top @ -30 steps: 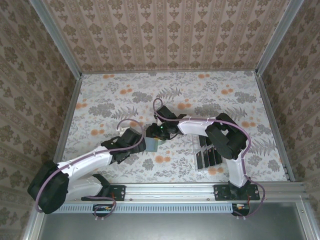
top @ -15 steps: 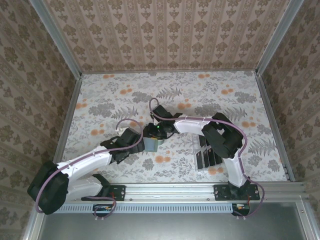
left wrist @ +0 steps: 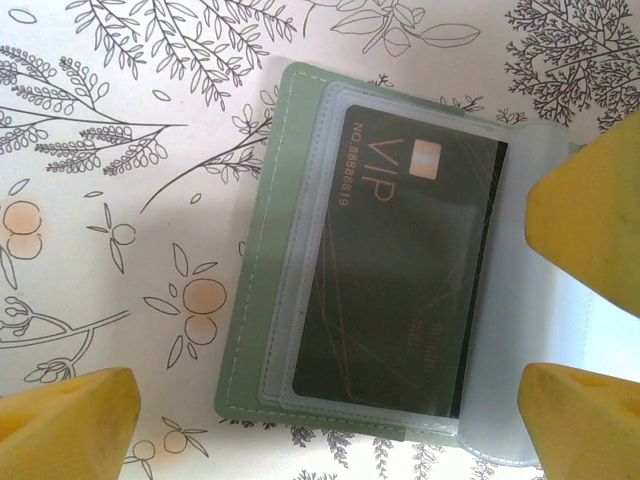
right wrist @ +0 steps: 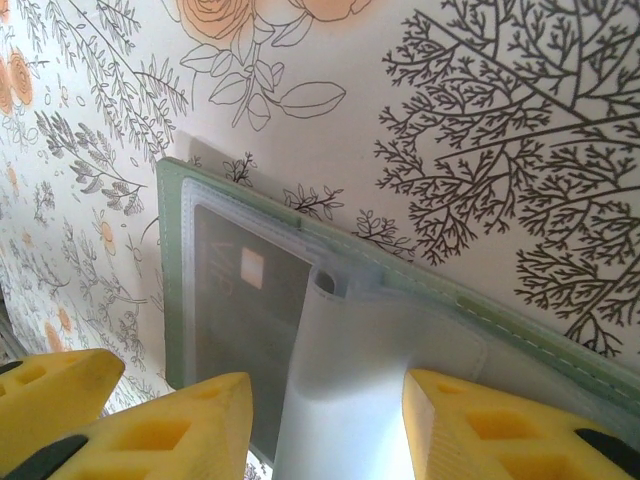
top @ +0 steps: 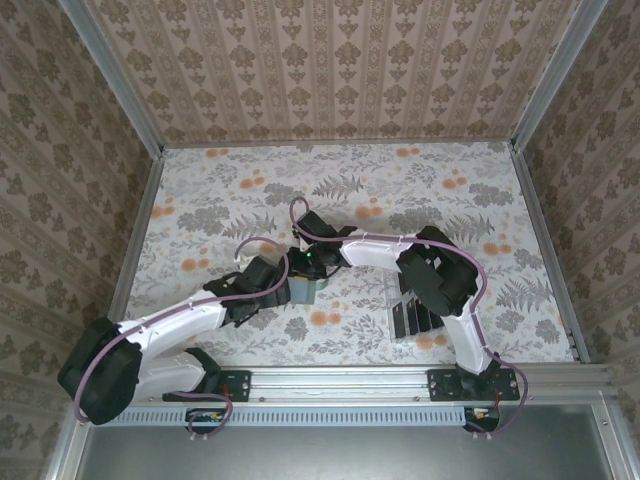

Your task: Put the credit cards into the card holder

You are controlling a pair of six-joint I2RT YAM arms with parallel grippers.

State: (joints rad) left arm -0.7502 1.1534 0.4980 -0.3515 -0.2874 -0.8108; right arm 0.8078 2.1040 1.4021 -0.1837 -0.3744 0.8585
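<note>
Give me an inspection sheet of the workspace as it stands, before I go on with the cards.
Surface: floral-print table cover, flat, no spills seen.
Job's things: card holder lies open; one black VIP card sits in its clear pocket. More black cards stand in the clear rack by the right arm.
Clutter: nothing seen.
Grippers: left gripper open, straddling the card holder. Right gripper has its jaws partly apart with a clear flap between them; whether it is clamped cannot be told.
Cables: purple cables loop above both wrists; no snag seen.
Surroundings: patterned walls on three sides; metal rail at the near edge.
</note>
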